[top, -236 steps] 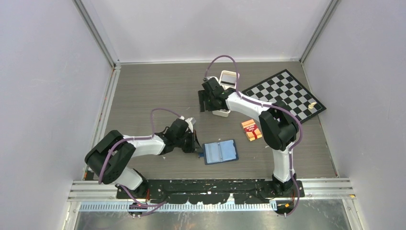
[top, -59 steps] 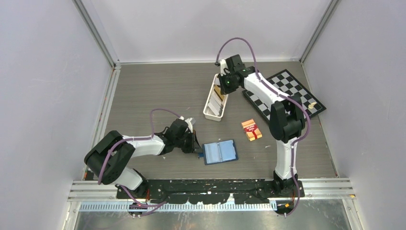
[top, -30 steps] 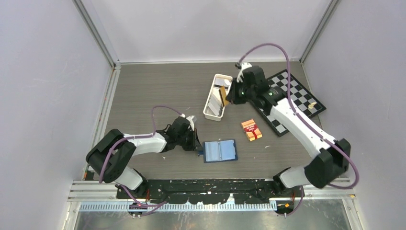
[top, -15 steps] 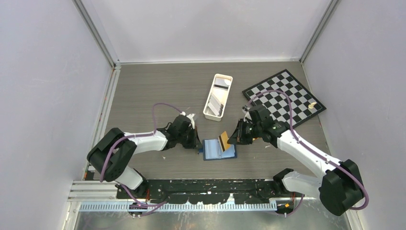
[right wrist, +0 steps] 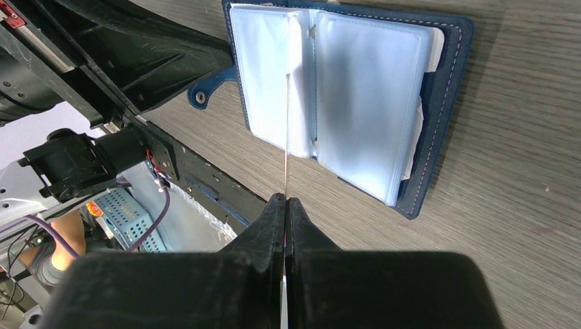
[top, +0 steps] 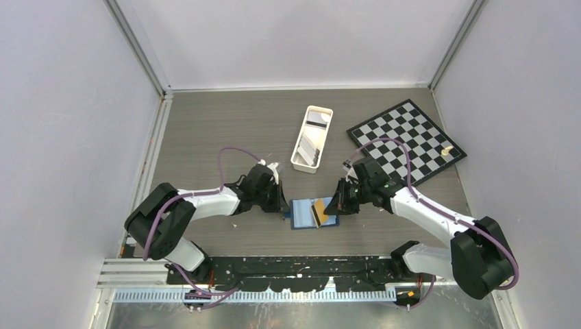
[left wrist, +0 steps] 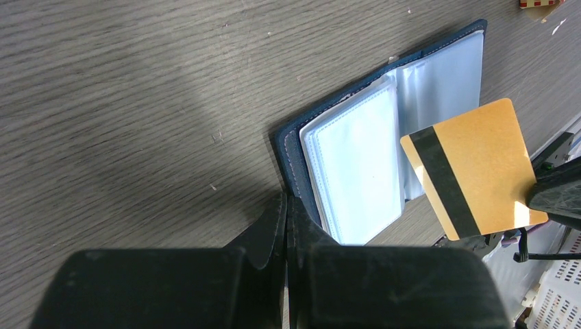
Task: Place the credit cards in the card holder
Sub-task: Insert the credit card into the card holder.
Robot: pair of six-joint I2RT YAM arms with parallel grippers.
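While left claw (left wrist: 286, 204) pinches card holder (left wrist: 353, 171) | right claw (right wrist: 286, 200), gripping gold card (left wrist: 473, 168), has moved nearer it

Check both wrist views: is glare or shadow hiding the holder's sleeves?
Left wrist: the sleeves of the card holder are bright but legible, the gold card is sharp, and soft shadow lies on the table beside it. Right wrist: grey shadow dims one sleeve, the gold card shows only edge-on, and the right gripper is dark and blurred.
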